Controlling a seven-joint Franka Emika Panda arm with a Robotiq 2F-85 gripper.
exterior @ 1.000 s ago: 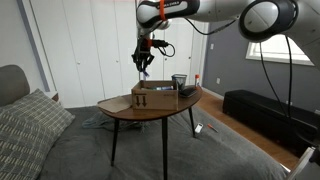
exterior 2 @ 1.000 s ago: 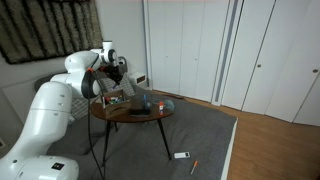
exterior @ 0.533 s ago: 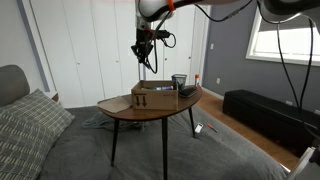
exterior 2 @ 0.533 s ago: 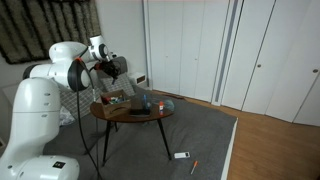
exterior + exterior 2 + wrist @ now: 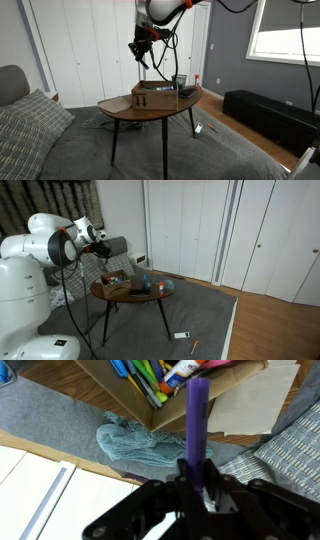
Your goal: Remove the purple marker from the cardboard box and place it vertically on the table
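Note:
My gripper is shut on the purple marker, which sticks straight out from between the fingers. In the wrist view the open cardboard box lies below it, with several coloured pens inside. In both exterior views the gripper hangs well above the cardboard box, which sits on the dark wooden table. The marker is just visible in the first exterior view.
A black mesh cup stands on the table beside the box. A grey-blue cloth lies on the floor under the table. A sofa with a plaid cushion is close by, and small items lie on the carpet.
The arm has risen, carrying the gripper and the purple marker from just above the box to well above it. The box and cup have not moved.

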